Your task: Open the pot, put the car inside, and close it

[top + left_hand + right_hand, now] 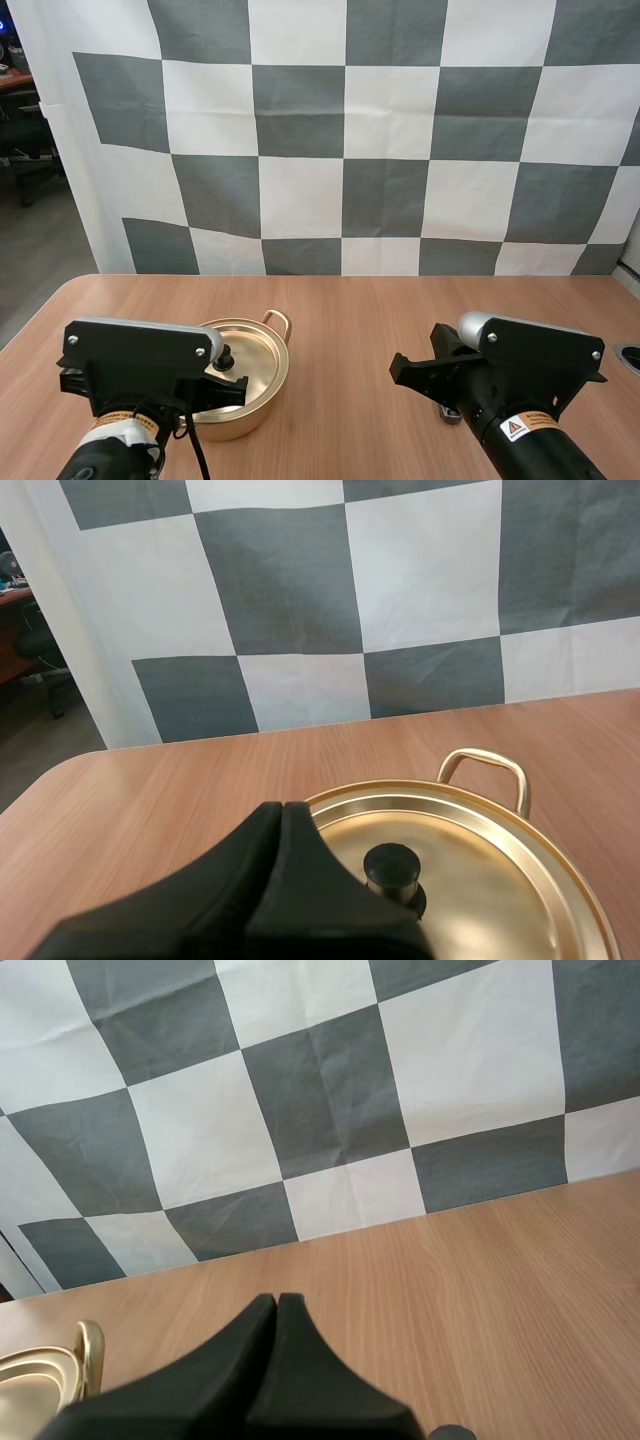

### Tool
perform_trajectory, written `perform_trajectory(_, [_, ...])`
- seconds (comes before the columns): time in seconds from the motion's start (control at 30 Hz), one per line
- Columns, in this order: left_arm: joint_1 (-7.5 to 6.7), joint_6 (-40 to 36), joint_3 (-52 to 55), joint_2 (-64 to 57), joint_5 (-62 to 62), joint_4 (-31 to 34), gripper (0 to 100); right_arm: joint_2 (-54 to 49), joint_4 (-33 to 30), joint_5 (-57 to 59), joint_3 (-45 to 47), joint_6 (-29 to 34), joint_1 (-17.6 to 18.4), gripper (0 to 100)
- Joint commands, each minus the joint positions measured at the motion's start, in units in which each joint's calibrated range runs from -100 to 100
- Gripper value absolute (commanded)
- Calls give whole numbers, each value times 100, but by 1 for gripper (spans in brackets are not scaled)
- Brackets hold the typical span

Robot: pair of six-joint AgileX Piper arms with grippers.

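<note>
Pot [258, 412] sits lower left in the high view, lid [256, 362] on. Left jaws and right jaws are both closed on nothing. If the left jaws drop onto the knob [391, 866] without opening first, they'll probably just shove the pot across the worktop [350, 320].

Your left gripper [281, 806] and right gripper [277, 1298]: both closed, empty.
On each, you have the fingers pressed together into one dark wedge.
</note>
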Motion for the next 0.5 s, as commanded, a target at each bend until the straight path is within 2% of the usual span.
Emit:
perform_trajectory(0.0, [-4, -2, 0, 0, 8, -6, 0, 0, 9, -6, 0, 2, 1, 0])
perform_trajectory(0.1, [-4, -2, 0, 0, 8, -6, 0, 0, -9, -6, 0, 2, 1, 0])
perform_trajectory(0.17, [-4, -2, 0, 0, 8, -6, 0, 0, -356, -6, 0, -78, 1, 0])
perform_trajectory(0.27, [-4, 21, 0, 0, 8, -6, 0, 0, -1512, -256, 0, -88, 1, 0])
perform_trajectory(0.4, [-4, 43, 0, 0, -404, -6, 0, 0, -3390, -1944, 0, -159, 1, 0])
perform_trajectory(0.47, [-4, 43, 0, 0, -1034, 33, 0, 0, -3814, -2607, 0, -159, 1, 0])
